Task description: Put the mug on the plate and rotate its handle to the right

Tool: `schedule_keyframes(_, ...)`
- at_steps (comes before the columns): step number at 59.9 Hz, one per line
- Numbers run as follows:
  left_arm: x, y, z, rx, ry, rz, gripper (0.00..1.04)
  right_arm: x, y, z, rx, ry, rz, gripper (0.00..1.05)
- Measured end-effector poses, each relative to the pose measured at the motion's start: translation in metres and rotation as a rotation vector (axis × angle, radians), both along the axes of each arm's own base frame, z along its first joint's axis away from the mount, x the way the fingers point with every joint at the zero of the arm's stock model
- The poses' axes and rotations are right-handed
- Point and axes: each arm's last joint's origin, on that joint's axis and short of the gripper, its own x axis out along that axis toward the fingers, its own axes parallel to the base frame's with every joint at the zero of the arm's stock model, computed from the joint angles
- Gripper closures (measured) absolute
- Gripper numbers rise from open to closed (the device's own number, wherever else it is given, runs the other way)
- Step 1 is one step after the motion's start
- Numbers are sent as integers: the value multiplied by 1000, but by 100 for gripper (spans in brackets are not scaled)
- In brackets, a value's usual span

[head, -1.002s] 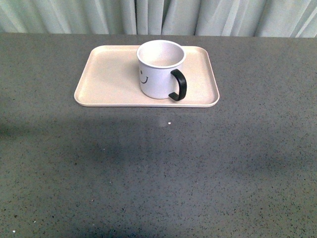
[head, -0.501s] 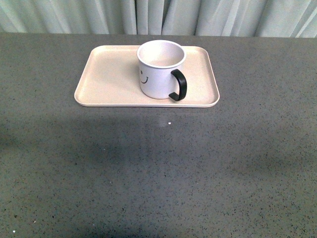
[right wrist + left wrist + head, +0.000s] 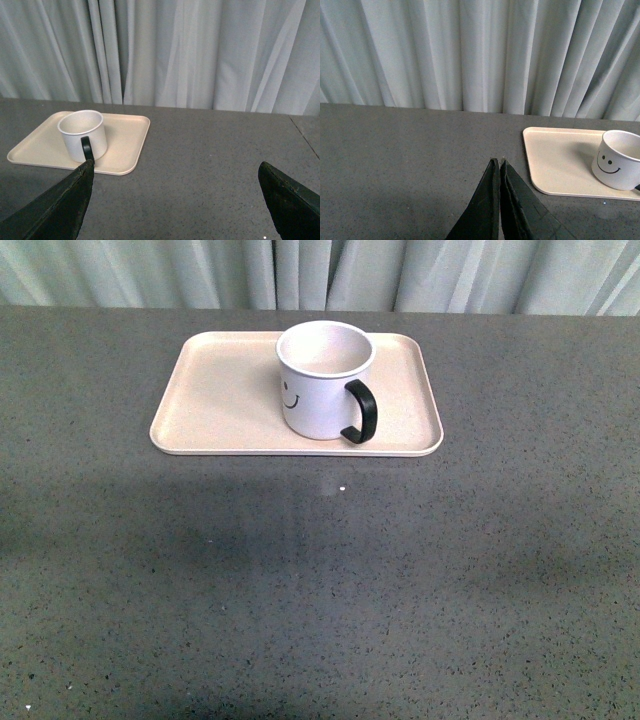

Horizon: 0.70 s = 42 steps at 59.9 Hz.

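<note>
Staying put since a second earlier, white smiley-face mug [image 3: 322, 380] on pale pink rectangular plate [image 3: 220, 390], black loop handle [image 3: 362, 412] pointed right, left fingers [image 3: 490, 200] pressed together, right fingers [image 3: 65, 205] spread wide.

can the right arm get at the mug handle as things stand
Probably yes: the right pincer is open, the handle points toward it, and only table lies between them.
</note>
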Motion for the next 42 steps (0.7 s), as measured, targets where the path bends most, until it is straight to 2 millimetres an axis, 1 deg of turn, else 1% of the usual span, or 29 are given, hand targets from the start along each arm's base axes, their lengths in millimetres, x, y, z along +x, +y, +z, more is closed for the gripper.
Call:
schedule_keyframes(12, -3, 0, 0, 0, -2, 0, 103, 0, 0, 0, 0, 0, 0, 9)
schedule_keyframes(17, -10, 0, -5, 0, 35, 0, 103, 0, 0, 0, 0, 0, 0, 9)
schedule_keyframes(21, -13, 0, -4, 0, 14, 0, 103, 0, 0, 0, 0, 0, 0, 9)
schedule_keyframes(32, -13, 0, -4, 1, 18, 1, 103, 0, 0, 0, 0, 0, 0, 9)
schedule_keyframes(34, -13, 0, -4, 0, 17, 1, 100, 0, 0, 0, 0, 0, 0, 9)
schedule_keyframes(42, -13, 0, -4, 0, 17, 1, 75, 0, 0, 0, 0, 1, 0, 9)
